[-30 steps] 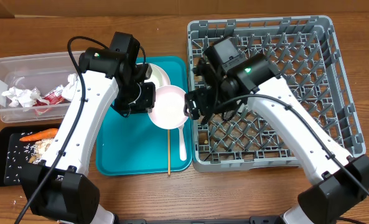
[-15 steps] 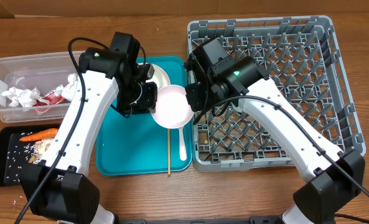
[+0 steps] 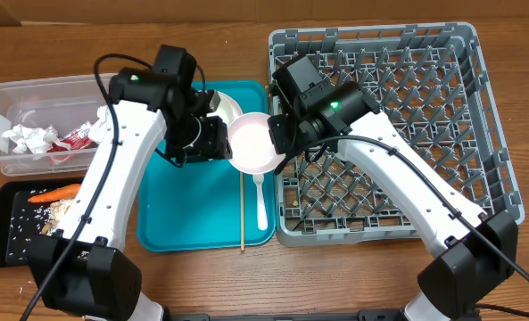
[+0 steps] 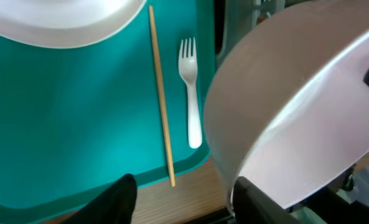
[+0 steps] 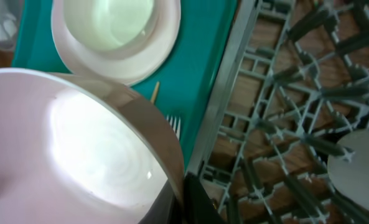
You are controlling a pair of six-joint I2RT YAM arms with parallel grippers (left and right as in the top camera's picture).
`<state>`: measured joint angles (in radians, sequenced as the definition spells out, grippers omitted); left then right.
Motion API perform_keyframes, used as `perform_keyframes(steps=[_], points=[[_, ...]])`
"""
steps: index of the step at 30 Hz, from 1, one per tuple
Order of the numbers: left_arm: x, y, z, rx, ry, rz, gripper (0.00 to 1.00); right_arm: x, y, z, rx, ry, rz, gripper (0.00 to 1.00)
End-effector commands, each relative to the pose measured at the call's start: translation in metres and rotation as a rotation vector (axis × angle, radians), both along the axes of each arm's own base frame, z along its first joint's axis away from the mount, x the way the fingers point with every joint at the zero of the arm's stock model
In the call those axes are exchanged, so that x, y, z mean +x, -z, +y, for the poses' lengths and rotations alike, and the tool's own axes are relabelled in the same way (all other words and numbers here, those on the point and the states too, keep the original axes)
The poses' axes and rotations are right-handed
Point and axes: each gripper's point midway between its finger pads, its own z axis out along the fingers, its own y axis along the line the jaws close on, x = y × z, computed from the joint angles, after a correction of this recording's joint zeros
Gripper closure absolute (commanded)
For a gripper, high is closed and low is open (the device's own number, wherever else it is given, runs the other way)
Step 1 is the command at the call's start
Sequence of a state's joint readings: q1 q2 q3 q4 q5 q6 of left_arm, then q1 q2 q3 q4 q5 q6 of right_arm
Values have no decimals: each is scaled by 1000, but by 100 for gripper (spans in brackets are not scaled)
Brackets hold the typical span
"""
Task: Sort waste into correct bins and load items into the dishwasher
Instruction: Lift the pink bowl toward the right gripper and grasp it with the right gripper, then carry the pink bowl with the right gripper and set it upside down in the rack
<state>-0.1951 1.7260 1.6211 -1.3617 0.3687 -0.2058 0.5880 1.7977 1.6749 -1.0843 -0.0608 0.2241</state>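
My right hand [image 3: 277, 143] is clenched on the rim of the pale pink round bowl [image 3: 252, 143], and in its wrist camera the dark fingers pinch the bowl's edge at the bottom of the view. The bowl hangs above the right edge of the flat teal plastic tray [image 3: 179, 209], just beside the left wall of the large grey plastic dish rack [image 3: 478, 116].

My left hand [image 3: 212, 141] is released. In its wrist view, 1 finger stands well clear of the bowl and the other sits inside the bowl's rim.

On the tray I see a white round bowl [image 3: 229, 105] at the back. In front lie a white plastic fork [image 3: 261, 205] and a thin wooden stick [image 3: 242, 214].

At the bench's left, the clear rectangular plastic tub [image 3: 5, 107] holds crumpled white napkins [image 3: 30, 138] and a red foil packet [image 3: 78, 136]. The shallow black tray [image 3: 1, 245] holds a small orange carrot [image 3: 54, 193] and beige scraps [image 3: 65, 209].
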Motion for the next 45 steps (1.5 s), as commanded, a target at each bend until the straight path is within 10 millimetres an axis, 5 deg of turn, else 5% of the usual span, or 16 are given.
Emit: perform_keyframes(steps=[1, 6, 8, 16, 20, 23, 31, 36, 45], points=[[20, -17, 28, 2, -64, -70, 46, 21, -13, -9, -6, 64, -92, 96], [33, -24, 63, 3, -168, -98, 41, 43, -25, -6, 37, 75, -179, 96], [35, -24, 72, 4, -192, -98, 0, 58, -31, -14, 13, 115, -246, 96], [35, -24, 77, 5, -206, -98, 0, 115, -95, -99, -346, 534, -697, 96], [35, -24, 77, 5, -206, -98, 0, 117, -125, -135, -433, 803, -858, 96], [36, -24, 77, 5, -206, -98, 0, 114, -130, -151, -484, 922, -913, 96], [35, -24, 77, 5, -205, -98, 0, 116, -111, -155, -733, 1046, -1023, 96], [35, -24, 77, 5, -205, -98, 0, 133, -67, -145, -966, 955, -984, 96], [36, -24, 77, 5, -205, -99, 0, 148, -13, -143, -1113, 835, -902, 96]])
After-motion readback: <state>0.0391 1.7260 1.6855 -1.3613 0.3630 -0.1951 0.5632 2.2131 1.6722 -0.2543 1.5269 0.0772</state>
